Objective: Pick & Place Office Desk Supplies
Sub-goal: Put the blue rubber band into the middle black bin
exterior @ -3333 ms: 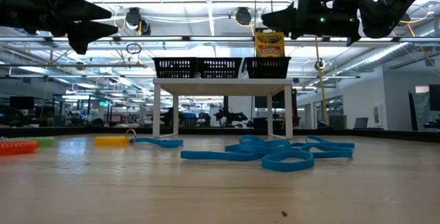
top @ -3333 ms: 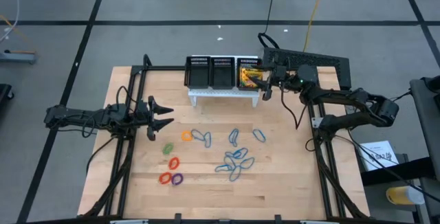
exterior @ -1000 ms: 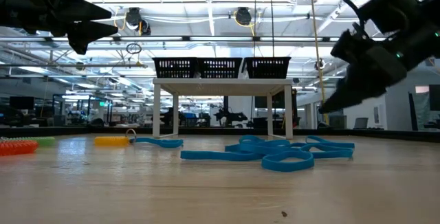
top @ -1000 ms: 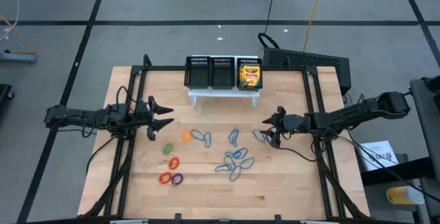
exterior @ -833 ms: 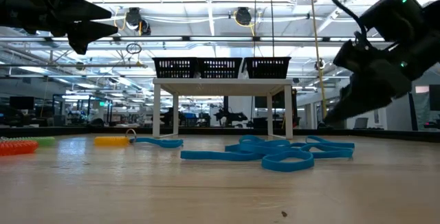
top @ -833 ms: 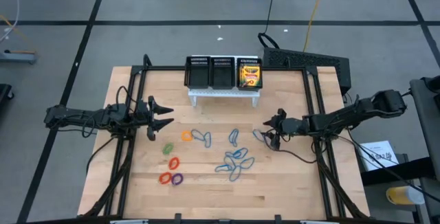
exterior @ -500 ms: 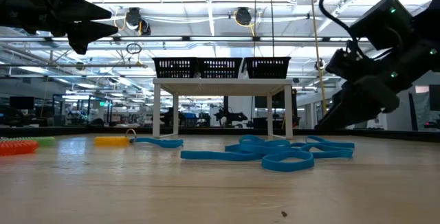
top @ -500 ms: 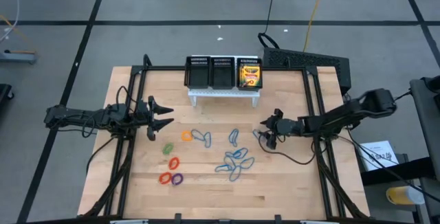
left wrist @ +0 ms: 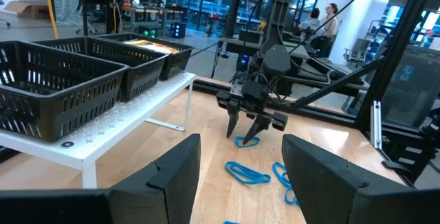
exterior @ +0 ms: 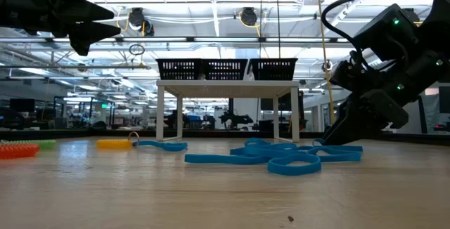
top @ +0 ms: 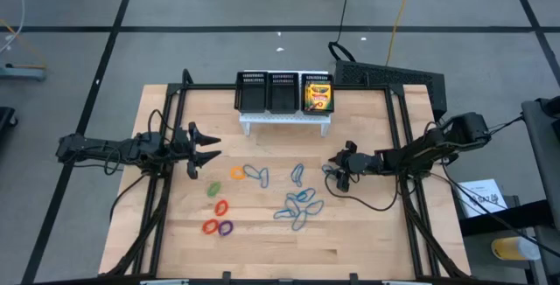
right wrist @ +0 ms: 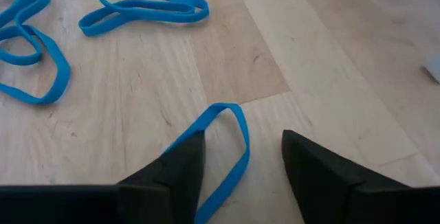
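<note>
My right gripper (top: 336, 174) is open and low over the table's right half, pointing down. In the right wrist view (right wrist: 242, 165) its fingers stand either side of one thin blue loop (right wrist: 221, 141) lying flat on the wood. More blue loops (top: 299, 205) lie in a loose cluster at mid-table. Orange (top: 237, 173), green (top: 213, 189), red (top: 210, 226) and purple (top: 226, 228) loops lie to the left. A yellow-and-green crayon box sits in the organiser's right compartment. My left gripper (top: 213, 145) waits open above the table's left side. My right gripper comes at the blue loop's end (right wrist: 230, 110) from above, one finger (right wrist: 175, 172) covering a strand of it. I cannot tell whether the fingers touch the loop, which lies flat on the table.
The black mesh organiser (top: 267, 93) stands on a white riser (top: 287, 121) at the table's far edge. Black frame rails (top: 171, 128) run along both sides of the table. Bare wood (top: 289, 254) lies near the front edge.
My right gripper has moved down and toward the table's front, coming over the blue loop at the right of the group. The loops and my left arm have kept still.
</note>
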Available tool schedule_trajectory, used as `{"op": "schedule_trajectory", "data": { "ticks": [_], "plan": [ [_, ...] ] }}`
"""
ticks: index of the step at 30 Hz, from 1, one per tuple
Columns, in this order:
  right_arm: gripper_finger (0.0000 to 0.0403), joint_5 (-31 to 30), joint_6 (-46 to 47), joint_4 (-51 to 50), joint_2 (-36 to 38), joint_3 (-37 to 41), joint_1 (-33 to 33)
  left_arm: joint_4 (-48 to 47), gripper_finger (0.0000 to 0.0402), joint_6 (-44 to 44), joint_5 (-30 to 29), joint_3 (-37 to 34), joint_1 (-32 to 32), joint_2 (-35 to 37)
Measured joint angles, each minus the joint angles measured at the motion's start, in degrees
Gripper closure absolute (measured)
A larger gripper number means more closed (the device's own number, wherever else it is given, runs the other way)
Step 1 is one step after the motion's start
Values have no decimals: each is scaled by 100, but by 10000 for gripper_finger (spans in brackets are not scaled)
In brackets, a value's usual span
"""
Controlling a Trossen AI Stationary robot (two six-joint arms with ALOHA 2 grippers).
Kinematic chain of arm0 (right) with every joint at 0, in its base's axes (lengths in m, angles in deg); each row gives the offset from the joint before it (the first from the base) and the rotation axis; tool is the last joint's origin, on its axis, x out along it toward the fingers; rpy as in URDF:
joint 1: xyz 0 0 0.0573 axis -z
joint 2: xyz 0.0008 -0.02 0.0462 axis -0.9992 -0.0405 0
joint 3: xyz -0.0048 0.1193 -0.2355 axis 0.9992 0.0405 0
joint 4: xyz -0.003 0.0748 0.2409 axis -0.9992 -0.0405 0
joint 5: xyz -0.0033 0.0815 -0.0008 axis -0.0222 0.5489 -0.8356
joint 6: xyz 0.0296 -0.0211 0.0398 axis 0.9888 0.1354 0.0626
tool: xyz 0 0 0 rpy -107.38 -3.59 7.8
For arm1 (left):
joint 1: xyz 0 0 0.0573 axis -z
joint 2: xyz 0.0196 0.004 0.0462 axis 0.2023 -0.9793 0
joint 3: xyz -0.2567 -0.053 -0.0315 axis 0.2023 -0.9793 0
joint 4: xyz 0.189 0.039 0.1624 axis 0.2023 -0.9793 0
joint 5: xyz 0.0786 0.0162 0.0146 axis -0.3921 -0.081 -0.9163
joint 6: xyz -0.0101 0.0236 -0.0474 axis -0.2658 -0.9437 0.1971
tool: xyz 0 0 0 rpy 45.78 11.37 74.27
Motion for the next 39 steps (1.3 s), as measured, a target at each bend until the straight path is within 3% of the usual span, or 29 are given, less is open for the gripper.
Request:
{"op": "schedule_trajectory", "data": {
  "ticks": [15,26,34,39],
  "plan": [
    [396,-3,-179,135,-27,3,11,-2,185,0,0,0,0,0],
    [401,-25,-593,594,288,9,13,-3,185,0,0,0,1,0],
    [402,22,-1279,1849,619,9,13,-6,185,0,0,0,1,0],
    [402,363,-1532,2655,620,9,47,343,185,-1,0,2,1,0]
  ]
}}
